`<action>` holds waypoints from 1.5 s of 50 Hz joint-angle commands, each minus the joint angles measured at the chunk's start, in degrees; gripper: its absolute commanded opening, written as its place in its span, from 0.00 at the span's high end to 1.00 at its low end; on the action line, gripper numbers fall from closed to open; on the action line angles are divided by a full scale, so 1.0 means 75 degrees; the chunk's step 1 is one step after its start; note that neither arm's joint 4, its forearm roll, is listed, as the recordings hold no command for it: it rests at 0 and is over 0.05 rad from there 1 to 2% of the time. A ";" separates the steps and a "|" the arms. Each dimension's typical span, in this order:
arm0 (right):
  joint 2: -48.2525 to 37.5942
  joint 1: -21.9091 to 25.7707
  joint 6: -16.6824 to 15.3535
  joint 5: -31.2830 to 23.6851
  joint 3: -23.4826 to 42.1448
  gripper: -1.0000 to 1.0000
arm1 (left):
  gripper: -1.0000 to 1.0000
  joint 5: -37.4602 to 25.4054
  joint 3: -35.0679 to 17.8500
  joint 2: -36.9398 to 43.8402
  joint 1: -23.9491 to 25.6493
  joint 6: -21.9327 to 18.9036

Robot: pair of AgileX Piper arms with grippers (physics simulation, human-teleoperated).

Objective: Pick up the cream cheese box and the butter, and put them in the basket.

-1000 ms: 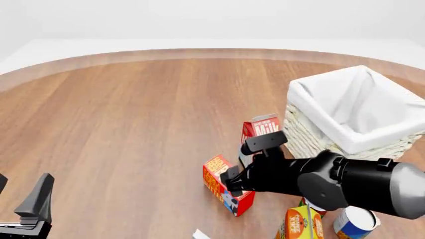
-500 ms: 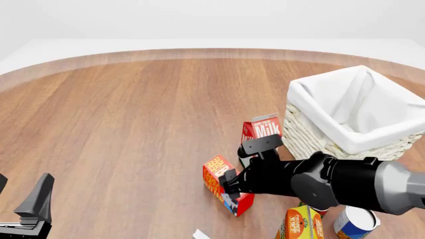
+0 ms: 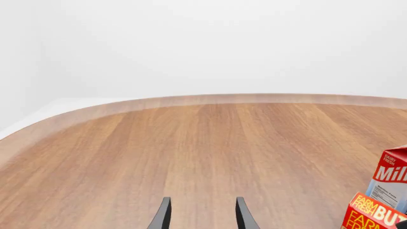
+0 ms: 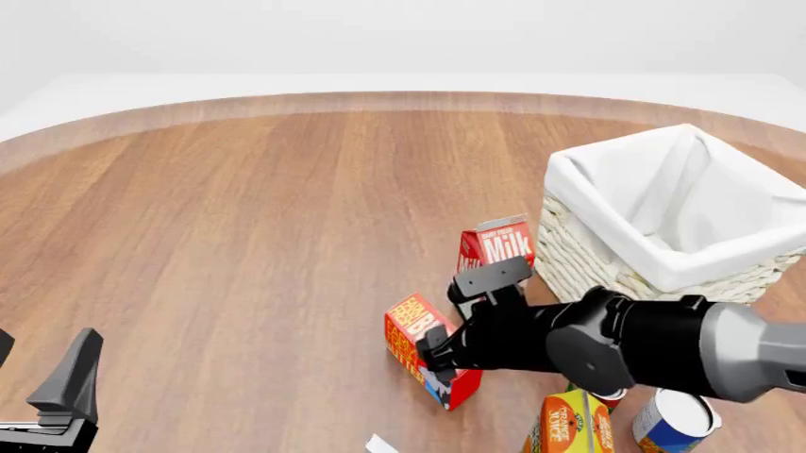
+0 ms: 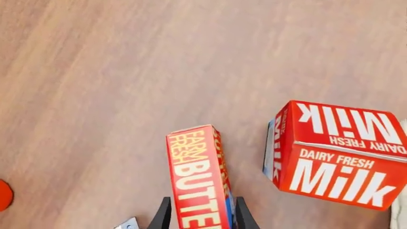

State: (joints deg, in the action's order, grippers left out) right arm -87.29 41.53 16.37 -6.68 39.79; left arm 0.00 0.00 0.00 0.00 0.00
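The butter (image 4: 412,342), a red and orange carton, lies on the wood in front of the milk carton. My right gripper (image 4: 435,353) is down over it. In the right wrist view the butter (image 5: 196,181) runs between the two fingers of my right gripper (image 5: 201,217), which stands open with a narrow gap on each side. A pale corner of the cream cheese box (image 4: 379,444) shows at the front edge, and it appears again as the cream cheese box (image 5: 127,223) beside one finger. The basket (image 4: 592,255) stands at the right. My left gripper (image 4: 38,376) is open at the near left, far from everything.
A red-and-white milk carton (image 4: 499,247) stands between the butter and the basket, close to my right arm. An orange juice carton (image 4: 573,425) and a white-topped can (image 4: 675,421) sit at the front right. The left wrist view shows my left gripper (image 3: 202,217) over bare wood.
My right arm has sunk and pushed forward a little, bringing its fingers down around the butter. The butter, the cartons and the left arm have not moved.
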 commanded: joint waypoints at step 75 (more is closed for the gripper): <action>-0.0415 -0.0091 -0.0506 -0.0174 0.0189 1.00 | 0.00 0.0000 0.0000 0.0000 0.0000 0.0000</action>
State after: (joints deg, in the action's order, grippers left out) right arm -91.92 41.22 12.02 -6.85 40.98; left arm 0.00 0.00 0.00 0.00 0.00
